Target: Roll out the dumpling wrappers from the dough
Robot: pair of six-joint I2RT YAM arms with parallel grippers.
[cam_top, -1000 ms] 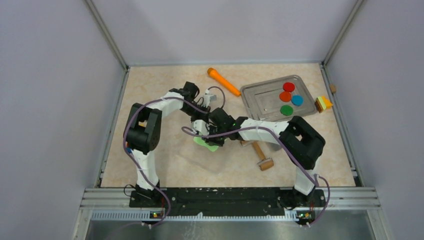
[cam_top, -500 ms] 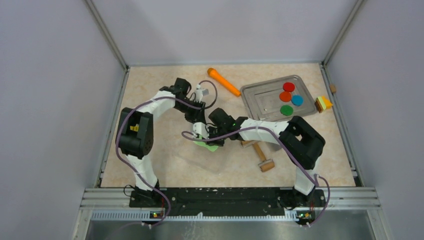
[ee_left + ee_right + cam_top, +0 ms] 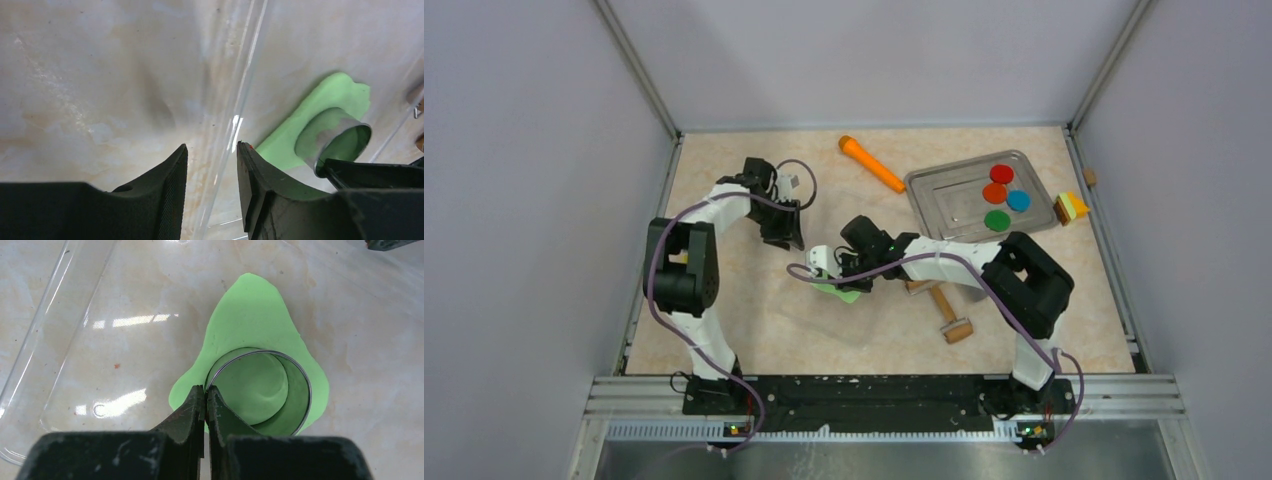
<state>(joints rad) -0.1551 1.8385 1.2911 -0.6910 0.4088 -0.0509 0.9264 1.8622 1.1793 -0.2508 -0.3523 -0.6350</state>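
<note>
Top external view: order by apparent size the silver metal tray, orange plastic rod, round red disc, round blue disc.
1. silver metal tray
2. orange plastic rod
3. round red disc and round blue disc: alike, not ranked

Parted left gripper [image 3: 211,150] hangs over clear sheet [image 3: 241,97]; ring cutter [image 3: 342,126] stands in dough [image 3: 331,94].

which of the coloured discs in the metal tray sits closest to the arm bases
The dark green round clay disc, nearest the front rim of the silver metal tray. The red disc, orange disc and blue disc lie farther back.
</note>
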